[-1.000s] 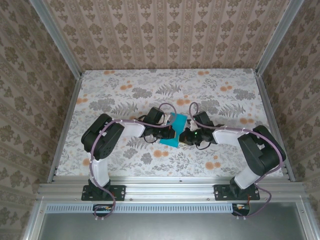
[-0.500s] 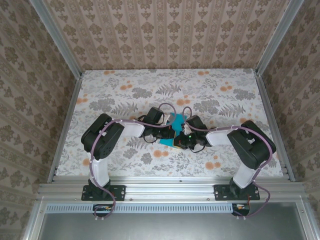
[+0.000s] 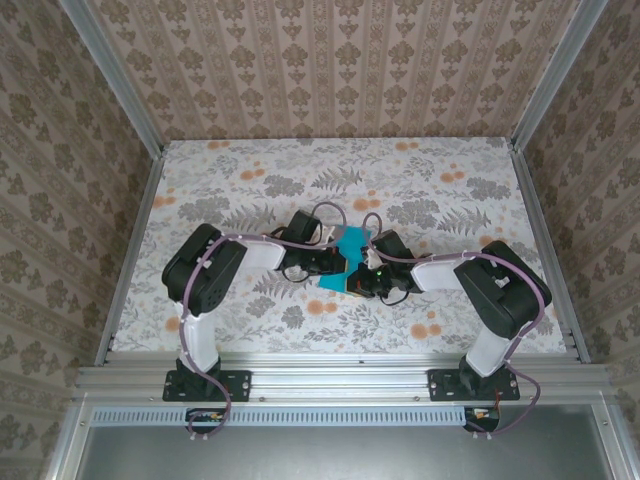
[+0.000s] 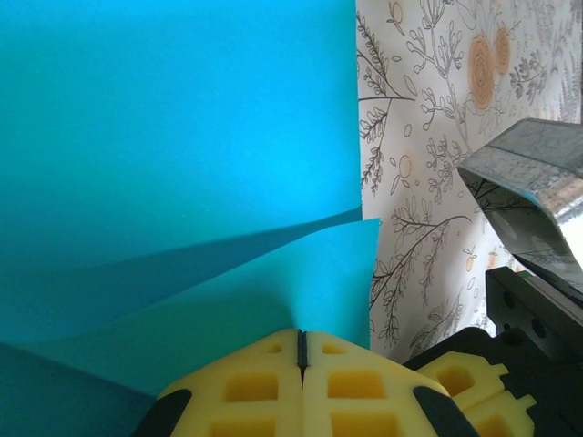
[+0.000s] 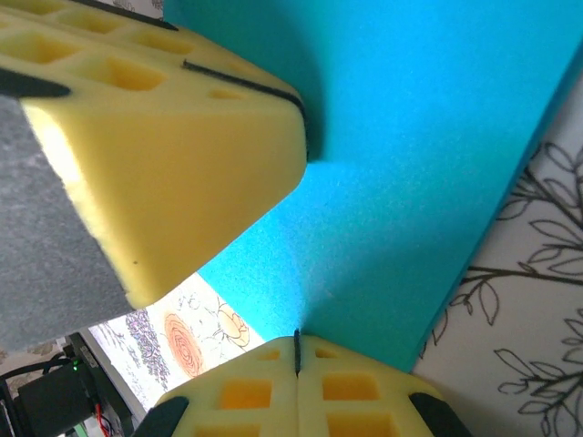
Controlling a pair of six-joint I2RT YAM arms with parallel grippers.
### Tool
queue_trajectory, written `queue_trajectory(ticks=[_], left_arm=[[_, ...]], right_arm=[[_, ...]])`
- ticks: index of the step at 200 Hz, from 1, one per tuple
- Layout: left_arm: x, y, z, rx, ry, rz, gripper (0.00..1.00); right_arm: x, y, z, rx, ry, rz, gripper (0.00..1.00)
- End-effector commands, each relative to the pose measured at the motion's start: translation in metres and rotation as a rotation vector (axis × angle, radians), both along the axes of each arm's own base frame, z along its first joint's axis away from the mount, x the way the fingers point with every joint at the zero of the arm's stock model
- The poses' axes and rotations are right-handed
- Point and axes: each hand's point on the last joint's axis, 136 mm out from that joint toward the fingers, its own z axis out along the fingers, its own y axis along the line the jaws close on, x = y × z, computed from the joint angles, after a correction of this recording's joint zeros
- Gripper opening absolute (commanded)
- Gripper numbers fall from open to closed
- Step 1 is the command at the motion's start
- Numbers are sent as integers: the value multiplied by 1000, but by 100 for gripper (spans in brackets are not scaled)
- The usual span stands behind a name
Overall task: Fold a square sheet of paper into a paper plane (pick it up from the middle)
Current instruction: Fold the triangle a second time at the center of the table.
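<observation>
The teal-blue sheet of paper (image 3: pixel 349 243) is held just above the table's middle, between both grippers. In the left wrist view the paper (image 4: pixel 182 127) covers the left side, and a second layer bends away below a slanting edge. My left gripper (image 4: pixel 301 335) is shut on its lower edge, yellow pads pressed together. In the right wrist view my right gripper (image 5: pixel 297 342) is shut on the paper (image 5: pixel 428 155) too, with the left gripper's yellow pads (image 5: pixel 173 137) close by at upper left. From above, the left gripper (image 3: pixel 336 263) and right gripper (image 3: pixel 357 277) nearly touch.
The floral tablecloth (image 3: pixel 250 190) stretches around the arms. Patterned walls and metal rails (image 3: pixel 130 250) fence in the table on three sides. A shiny folded metal part (image 4: pixel 533 182) of the right arm shows beside the paper in the left wrist view.
The right arm has shifted a little left and down and closed in on the paper, its gripper still right beside the left one. The left wrist shifted slightly; less of the paper shows from above.
</observation>
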Motion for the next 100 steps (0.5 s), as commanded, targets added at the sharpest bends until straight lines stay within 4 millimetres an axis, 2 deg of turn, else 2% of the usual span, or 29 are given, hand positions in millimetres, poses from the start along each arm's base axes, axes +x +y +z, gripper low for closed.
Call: queue_trajectory(ticks=[1, 50, 100], left_arm=[[23, 14, -17, 49, -3, 61, 0], [42, 25, -27, 70, 6, 83, 0], [59, 34, -25, 73, 1, 100, 0]], right_arm=[[-36, -33, -51, -177, 147, -21, 4], [-41, -36, -54, -179, 161, -18, 4], [-44, -37, -55, -186, 173, -9, 4]])
